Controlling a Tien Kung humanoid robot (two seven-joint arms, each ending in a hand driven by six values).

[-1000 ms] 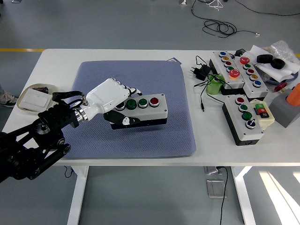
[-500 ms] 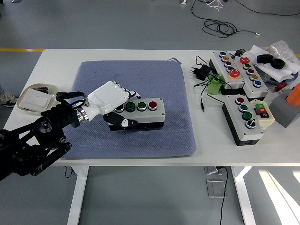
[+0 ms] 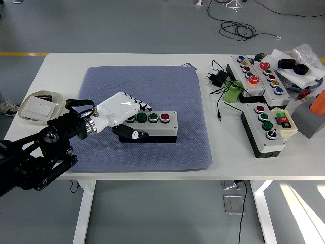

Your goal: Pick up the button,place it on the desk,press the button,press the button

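A grey button box [image 3: 157,127] with a black base lies on the blue-grey pad [image 3: 147,91], near its middle. Its top carries green buttons and one red button [image 3: 164,118] at the right end. My left hand [image 3: 127,119], white with a black arm, is closed around the box's left end, fingers over the top and thumb against the front side. The box now looks level on the pad. The right hand does not appear in the head view.
A small white dish [image 3: 39,105] holding a flat white switch sits at the table's left. At the right stand other button boxes [image 3: 264,129] [image 3: 254,76], a green cylinder [image 3: 233,92], a black adapter with cables [image 3: 217,77] and an orange-topped grey block [image 3: 311,117].
My left hand carried the button box slightly left and down. Its raised, tilted right end has lowered until the box lies flat on the pad.
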